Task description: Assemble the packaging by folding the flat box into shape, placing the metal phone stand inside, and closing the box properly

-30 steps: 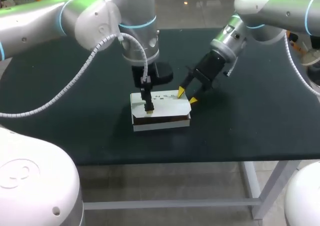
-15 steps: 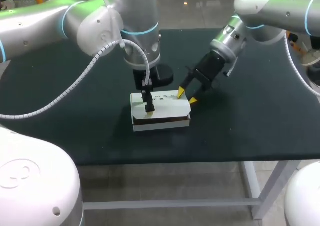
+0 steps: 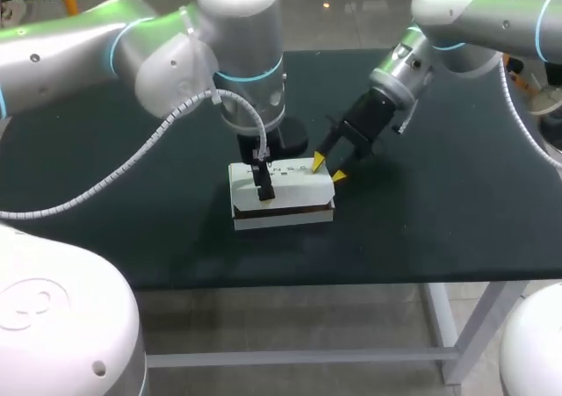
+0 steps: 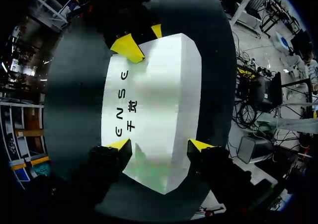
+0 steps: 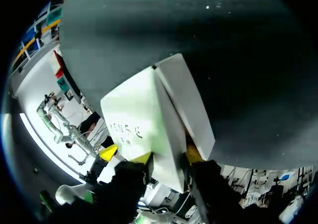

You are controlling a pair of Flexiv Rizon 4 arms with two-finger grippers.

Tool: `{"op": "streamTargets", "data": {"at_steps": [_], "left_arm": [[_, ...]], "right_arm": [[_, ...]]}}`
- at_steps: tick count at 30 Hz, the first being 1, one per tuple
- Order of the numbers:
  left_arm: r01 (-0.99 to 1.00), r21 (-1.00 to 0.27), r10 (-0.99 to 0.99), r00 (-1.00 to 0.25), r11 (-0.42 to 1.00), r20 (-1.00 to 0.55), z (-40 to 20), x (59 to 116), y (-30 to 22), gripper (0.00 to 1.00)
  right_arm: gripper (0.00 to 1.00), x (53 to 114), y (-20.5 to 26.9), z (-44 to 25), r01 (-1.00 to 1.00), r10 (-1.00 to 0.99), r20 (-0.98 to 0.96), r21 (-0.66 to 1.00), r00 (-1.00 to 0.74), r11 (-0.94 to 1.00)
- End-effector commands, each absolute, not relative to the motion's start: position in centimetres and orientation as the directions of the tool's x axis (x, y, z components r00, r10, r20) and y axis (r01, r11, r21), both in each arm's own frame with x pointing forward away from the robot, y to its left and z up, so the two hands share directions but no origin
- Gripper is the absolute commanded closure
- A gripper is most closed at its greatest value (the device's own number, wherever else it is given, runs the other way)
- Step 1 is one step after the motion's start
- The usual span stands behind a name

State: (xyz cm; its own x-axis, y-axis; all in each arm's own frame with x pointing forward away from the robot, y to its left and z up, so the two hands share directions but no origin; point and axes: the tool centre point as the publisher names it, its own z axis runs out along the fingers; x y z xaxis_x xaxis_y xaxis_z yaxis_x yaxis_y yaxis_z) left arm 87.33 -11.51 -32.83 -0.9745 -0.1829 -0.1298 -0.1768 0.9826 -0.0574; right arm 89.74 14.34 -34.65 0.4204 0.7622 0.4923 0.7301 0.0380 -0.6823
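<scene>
Left: my left gripper (image 4: 160,145), whose arm has swung a little farther over the work in the last second, stands spread across the short width of the white box (image 3: 290,190), tips at its long edges and nothing held. Centre: the box has not shifted on the table (image 3: 439,220), and a brown seam (image 3: 285,208) along its front suggests the top is not fully seated (the stand is out of sight, presumably inside). Right: my right gripper (image 3: 328,169), unmoved, is partly open, bracing the box's right end, so closing looks nearly done.
</scene>
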Motion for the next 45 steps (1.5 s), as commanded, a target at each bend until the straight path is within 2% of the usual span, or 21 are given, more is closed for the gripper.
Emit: {"op": "streamTargets", "data": {"at_steps": [1, 5, 8, 13, 18, 30, 45], "left_arm": [[-0.179, -0.062, -0.187, -0.969, 0.982, -0.164, -32.9, 87.0, -11.4, 0.24], [-0.192, -0.066, -0.201, -0.961, 0.979, -0.190, -33.1, 87.2, -11.5, 0.25], [-0.196, -0.067, -0.206, -0.956, 0.978, -0.207, -33.2, 87.3, -11.7, 0.45], [-0.204, -0.062, -0.213, -0.949, 0.977, -0.233, -33.3, 87.4, -12.0, 0.45], [-0.206, -0.068, -0.216, -0.945, 0.976, -0.245, -33.3, 87.4, -12.1, 0.59], [-0.188, -0.069, -0.200, -0.941, 0.980, -0.272, -33.9, 87.3, -12.0, 0.62], [-0.175, -0.064, -0.186, -0.940, 0.983, -0.287, -34.4, 87.2, -12.0, 0.61]], "right_arm": [[0.58, 89.8, 14.4, -34.7, 0.728, 0.764, 0.491, -0.684, 0.420, 0.039], [0.58, 89.8, 14.4, -34.7, 0.728, 0.764, 0.491, -0.684, 0.420, 0.039], [0.58, 89.8, 14.4, -34.7, 0.728, 0.764, 0.491, -0.684, 0.420, 0.039], [0.59, 89.8, 14.4, -34.7, 0.728, 0.764, 0.491, -0.684, 0.420, 0.039], [0.58, 89.8, 14.4, -34.7, 0.728, 0.764, 0.491, -0.684, 0.420, 0.039], [0.59, 89.8, 14.4, -34.7, 0.728, 0.764, 0.491, -0.684, 0.420, 0.039], [0.59, 89.8, 14.4, -34.8, 0.729, 0.764, 0.490, -0.683, 0.420, 0.037]]}}
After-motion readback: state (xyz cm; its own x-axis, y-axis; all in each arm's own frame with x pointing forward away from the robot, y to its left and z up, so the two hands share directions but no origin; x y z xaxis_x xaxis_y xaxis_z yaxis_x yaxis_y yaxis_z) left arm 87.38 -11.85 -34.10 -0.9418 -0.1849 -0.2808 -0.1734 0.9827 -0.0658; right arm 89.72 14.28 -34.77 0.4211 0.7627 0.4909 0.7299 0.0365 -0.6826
